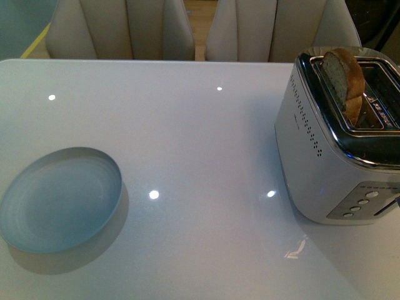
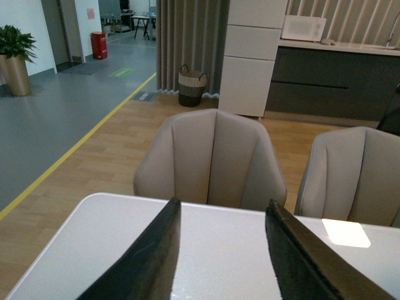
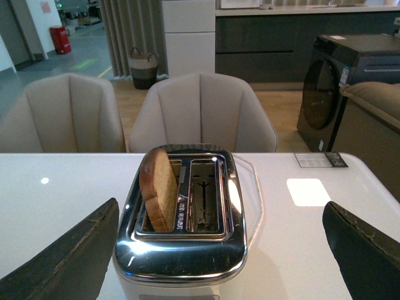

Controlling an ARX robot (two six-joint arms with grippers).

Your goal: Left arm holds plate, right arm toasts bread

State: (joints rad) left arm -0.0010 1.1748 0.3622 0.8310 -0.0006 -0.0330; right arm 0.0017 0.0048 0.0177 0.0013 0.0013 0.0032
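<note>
A glossy white table (image 1: pixel 200 144) fills the front view, with ceiling lights mirrored on it as small bright spots. On the robot's left side of it sits the plate (image 1: pixel 59 200), a round pale blue-grey dish with a low rim, flat on the surface with nothing on it and nothing touching it. Well apart from it, over on the right side of the table, stands a brushed silver toaster (image 1: pixel 340 144) with two slots and a row of small buttons on its near face. The bread (image 1: pixel 345 78) stands upright in one slot, its rounded brown crust sticking up above the chrome top. From the right wrist camera the slice (image 3: pixel 159 187) is in the slot nearer the plate's side, and the other slot is bare wire.

Neither arm shows in the front view. The left gripper (image 2: pixel 222 262) hangs over the table's near edge with its two dark fingers (image 2: pixel 156 256) spread apart and nothing between them; beige chairs (image 2: pixel 212 159) stand beyond. The right gripper (image 3: pixel 219 250) faces the toaster (image 3: pixel 181 231), jaws very wide, one finger (image 3: pixel 69 256) on either side of the picture; whether they touch the toaster's body is hard to tell, though they appear clear of it.
</note>
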